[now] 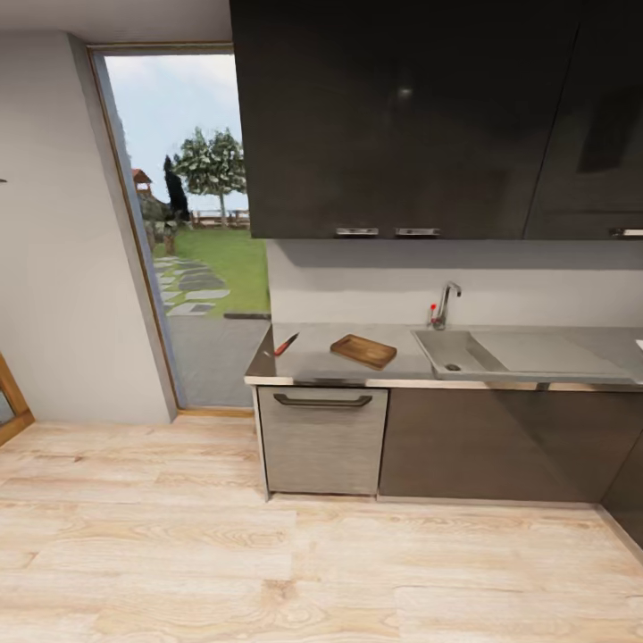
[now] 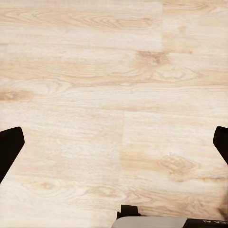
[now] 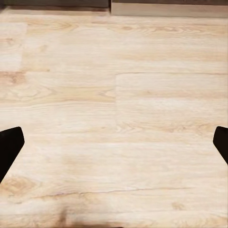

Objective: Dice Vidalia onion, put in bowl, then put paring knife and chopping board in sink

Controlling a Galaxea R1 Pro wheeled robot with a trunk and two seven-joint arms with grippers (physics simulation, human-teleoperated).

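Across the wood floor stands the kitchen countertop [image 1: 313, 364]. A red-handled paring knife [image 1: 285, 344] lies near its left end. Just right of it rests the brown chopping board [image 1: 363, 350]. Further right is the grey sink [image 1: 454, 354] with its chrome tap [image 1: 445, 305]. The Vidalia onion is hidden from here. Of the bowl, just a white sliver [image 1: 639, 344] shows at the right edge. My left gripper [image 2: 114, 145] and right gripper [image 3: 114, 147] are both open, with nothing between the fingers, hanging over bare floor far from the counter.
A steel-fronted unit with a handle [image 1: 321, 438] sits under the counter's left end. Glossy black upper cabinets [image 1: 402, 116] hang above. A tall glass door [image 1: 192, 268] to a garden is left of the counter. A wooden frame [image 1: 11, 402] leans at the far left.
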